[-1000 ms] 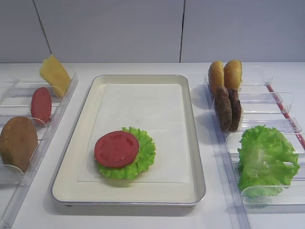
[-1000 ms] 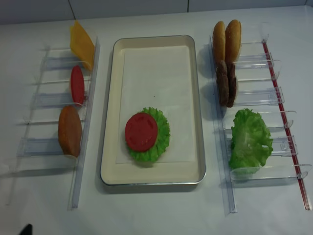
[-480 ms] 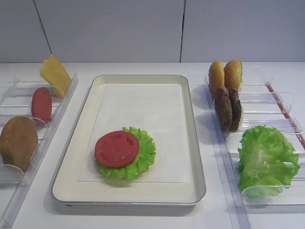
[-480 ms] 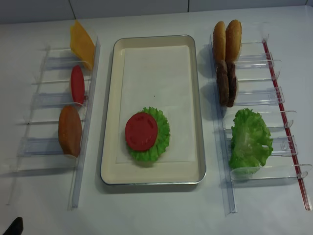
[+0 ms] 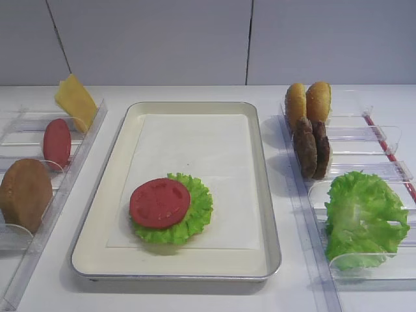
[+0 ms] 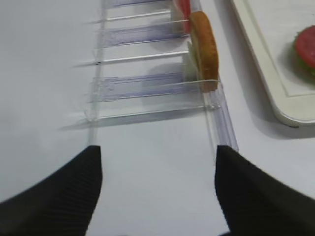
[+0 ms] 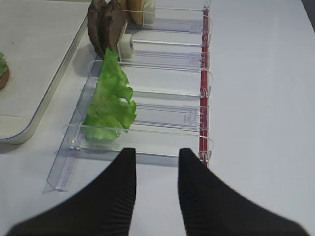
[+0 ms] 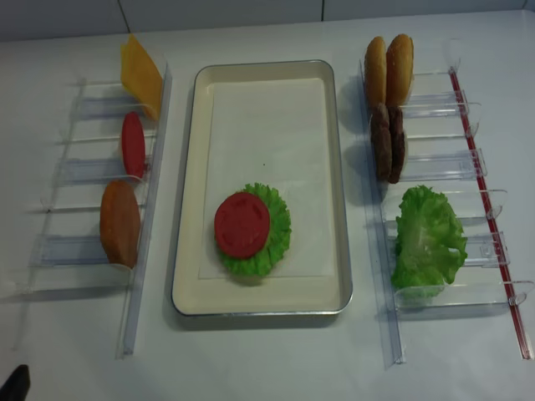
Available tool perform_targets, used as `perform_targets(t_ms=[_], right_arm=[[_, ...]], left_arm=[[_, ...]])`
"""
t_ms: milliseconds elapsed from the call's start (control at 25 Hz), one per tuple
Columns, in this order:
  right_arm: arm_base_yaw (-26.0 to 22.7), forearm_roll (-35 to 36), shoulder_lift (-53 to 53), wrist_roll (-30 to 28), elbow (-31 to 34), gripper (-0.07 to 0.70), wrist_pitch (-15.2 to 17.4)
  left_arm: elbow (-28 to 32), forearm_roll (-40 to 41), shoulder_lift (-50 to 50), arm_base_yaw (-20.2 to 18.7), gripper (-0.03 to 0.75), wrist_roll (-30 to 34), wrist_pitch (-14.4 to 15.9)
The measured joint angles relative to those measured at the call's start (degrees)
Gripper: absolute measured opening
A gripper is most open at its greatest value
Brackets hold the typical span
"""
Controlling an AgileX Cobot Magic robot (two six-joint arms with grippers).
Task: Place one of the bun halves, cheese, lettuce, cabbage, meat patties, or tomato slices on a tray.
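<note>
The cream tray (image 5: 188, 105) lies mid-table. On its paper liner a tomato slice (image 5: 159, 202) rests on a lettuce leaf (image 5: 200, 209). The left rack holds the cheese (image 5: 75, 101), a second tomato slice (image 5: 56, 143) and a brown bun half (image 5: 25, 194). Two golden bun halves (image 5: 307, 101), two meat patties (image 5: 310, 148) and lettuce (image 5: 363, 218) stand in the right rack. My left gripper (image 6: 157, 150) is open and empty, near the left rack's front end. My right gripper (image 7: 157, 151) is open and empty before the right rack. Cabbage is out of view.
Two clear plastic racks (image 8: 92, 251) (image 8: 451, 171) flank the tray, and the right one has a red strip (image 8: 493, 225) along its outer side. Only a dark tip of the left gripper (image 8: 15, 380) shows from above, at the bottom left corner. Bare white table lies in front of the tray.
The dark tip of my left gripper has slid leftward along the bottom edge of the overhead view. The food, tray and racks have not moved.
</note>
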Motion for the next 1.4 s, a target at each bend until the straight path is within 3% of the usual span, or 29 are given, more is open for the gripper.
perform_targets(t_ms=[120,280,800,1080,1400], right_arm=[[0.0,0.0,0.0,0.0,0.0,0.245,0.0],[0.0,0.0,0.0,0.0,0.0,0.245,0.0],[0.0,0.0,0.0,0.0,0.0,0.245,0.0],[0.0,0.0,0.0,0.0,0.0,0.245,0.0],[0.0,0.0,0.0,0.0,0.0,0.245,0.0]], left_arm=[[0.0,0.0,0.0,4.6,0.459,0.0,0.0],[0.0,0.1,0.0,5.9,0.459,0.0,0.0],[0.0,0.1,0.0,5.8,0.459,0.0,-0.1],[0.0,0.1,0.0,2.6,0.459,0.0,-0.1],[0.0,0.1,0.0,2.6,0.459,0.0,-0.1]])
